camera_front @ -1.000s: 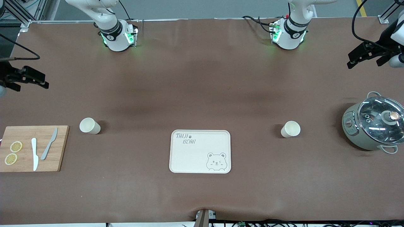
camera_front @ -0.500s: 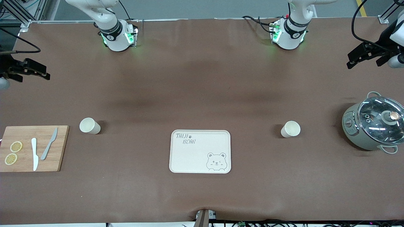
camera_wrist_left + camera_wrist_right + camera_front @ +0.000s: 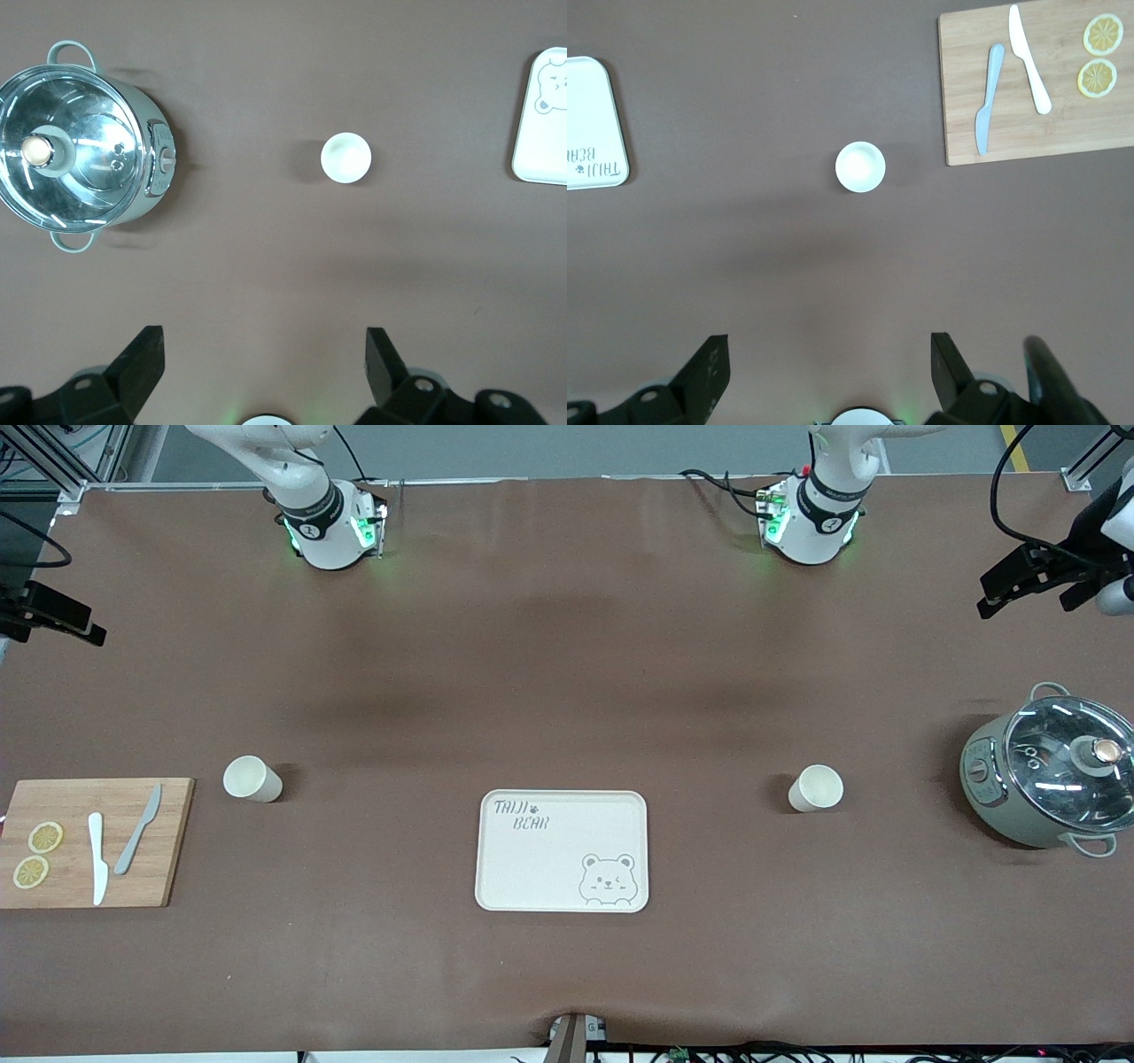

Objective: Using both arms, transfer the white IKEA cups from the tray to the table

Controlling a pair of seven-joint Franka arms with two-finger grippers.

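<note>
Front view: bear tray (image 3: 562,851) sits mid-table near the camera edge, nothing on it. One white cup (image 3: 252,779) stands upright at about 10 o'clock from the tray, toward the right arm's end, just beside the wooden cutting board (image 3: 173,841). Other white cup (image 3: 816,787) upright at about 2 o'clock from the tray, toward the left arm's end, between tray and lidded pot (image 3: 1050,778); well apart from both. Board carries a white knife (image 3: 97,857), a grey knife (image 3: 137,829) and two lemon slices (image 3: 38,854). Right gripper (image 3: 55,613) hangs in the air at the table's edge on the right arm's end, at 11 o'clock from the board; right wrist view shows its fingers (image 3: 706,372) spread wide, holding nothing, cup (image 3: 860,166) in sight below. Left gripper (image 3: 1019,580) hangs in the air at 12 o'clock from the pot; left wrist view shows fingers (image 3: 142,361) wide apart, empty, cup (image 3: 345,158) and pot (image 3: 80,146) in sight below
</note>
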